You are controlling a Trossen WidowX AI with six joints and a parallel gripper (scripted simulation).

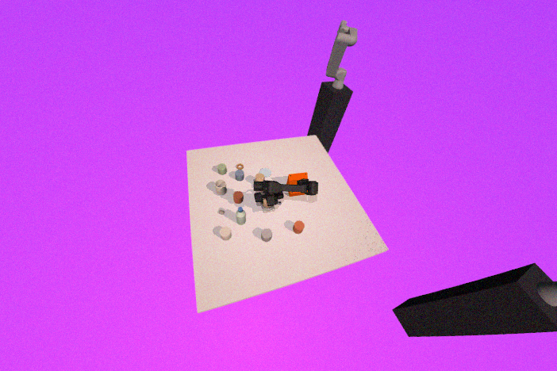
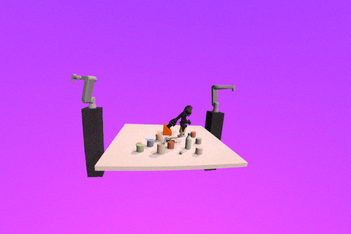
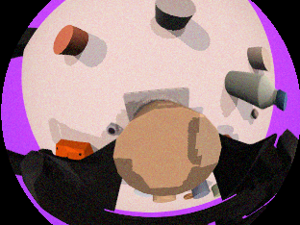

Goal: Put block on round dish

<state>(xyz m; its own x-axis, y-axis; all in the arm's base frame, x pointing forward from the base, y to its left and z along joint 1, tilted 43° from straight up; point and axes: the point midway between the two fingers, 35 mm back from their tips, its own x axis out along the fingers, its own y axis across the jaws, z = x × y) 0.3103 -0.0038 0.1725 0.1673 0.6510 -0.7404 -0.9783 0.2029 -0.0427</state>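
We have the tan, rigid-looking cylindrical cup (image 3: 168, 149) clamped between the black fingers of the end effector (image 2: 183, 129), raised off the balance, as the exterior view shows it hanging above the beige tabletop (image 2: 142, 161). Taking the orange wedge-shaped arm base (image 2: 166, 129) as our landmark, the held cup hangs just to its right in that view, and the second tan cup (image 2: 158, 135) stands just to its left, nearer the camera.

We judge the held cup light and stiff, a hard-walled shell that will not deform; its smooth sides could slip, so a grip across the wall at mid-height, as we seem to have, looks sound.

In the wrist view a grey square pad (image 3: 157, 99) shows beyond the cup, and small coloured bits peek out under its lower edge; we cannot tell whether one of them is the block. The round dish may be the pale disc (image 1: 265, 171) near the orange base in the top view, but it is too small for us to be sure.

The block, once exposed, should be small and hard; we would pinch it across opposite flat faces
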